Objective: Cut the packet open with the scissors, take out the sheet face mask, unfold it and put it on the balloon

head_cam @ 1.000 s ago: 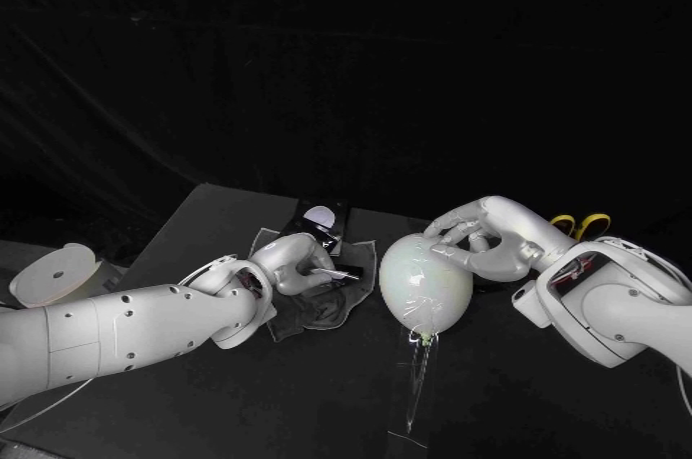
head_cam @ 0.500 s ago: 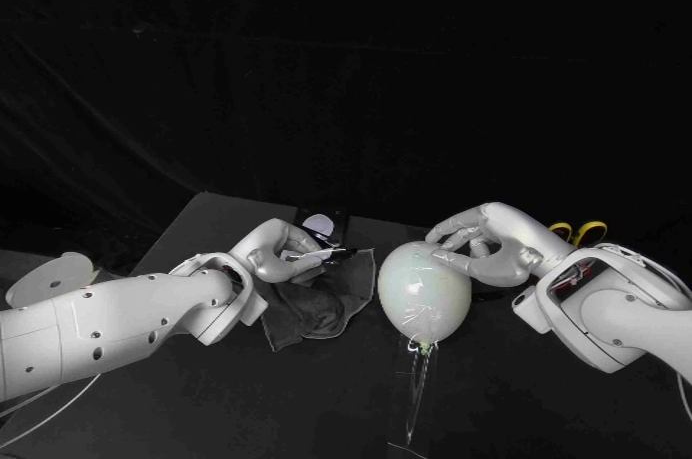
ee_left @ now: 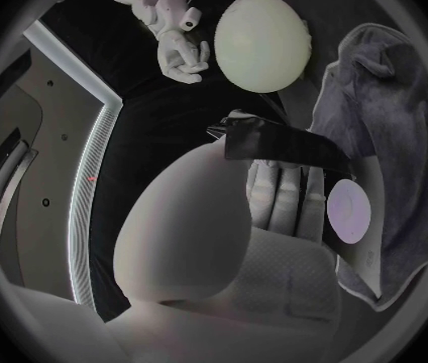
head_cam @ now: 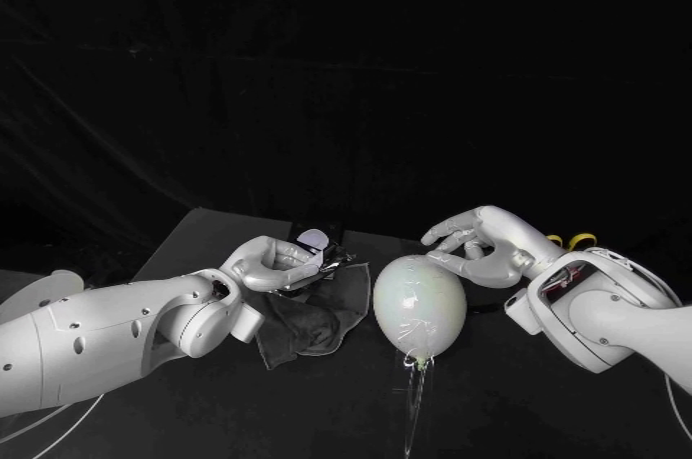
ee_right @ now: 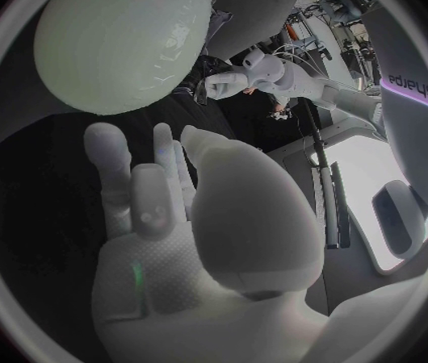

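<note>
My left hand (head_cam: 271, 265) grips the black packet (head_cam: 316, 243), just left of the balloon. Seen from the left wrist, its fingers (ee_left: 277, 202) lie behind the packet (ee_left: 279, 146). A dark cloth lies crumpled on the table below that hand, and it shows as grey cloth (ee_left: 380, 97) beside the packet. The pale balloon (head_cam: 421, 301) stands upright, knot down, on a thin clear stem; it also shows in both wrist views (ee_left: 262, 40) (ee_right: 123, 40). My right hand (head_cam: 476, 247) hovers at its upper right, fingers (ee_right: 108, 165) apart, holding nothing. Whether it touches the balloon is unclear.
The yellow scissor handles (head_cam: 577, 241) peek out behind my right forearm at the table's far right. The black table (head_cam: 202, 234) reaches back to an edge behind the packet. A white roll-like object (head_cam: 51, 282) sits at the left.
My left hand has lifted and turned the packet upward, and the cloth still lies on the table beneath it. The right hand has stayed by the balloon's top.
</note>
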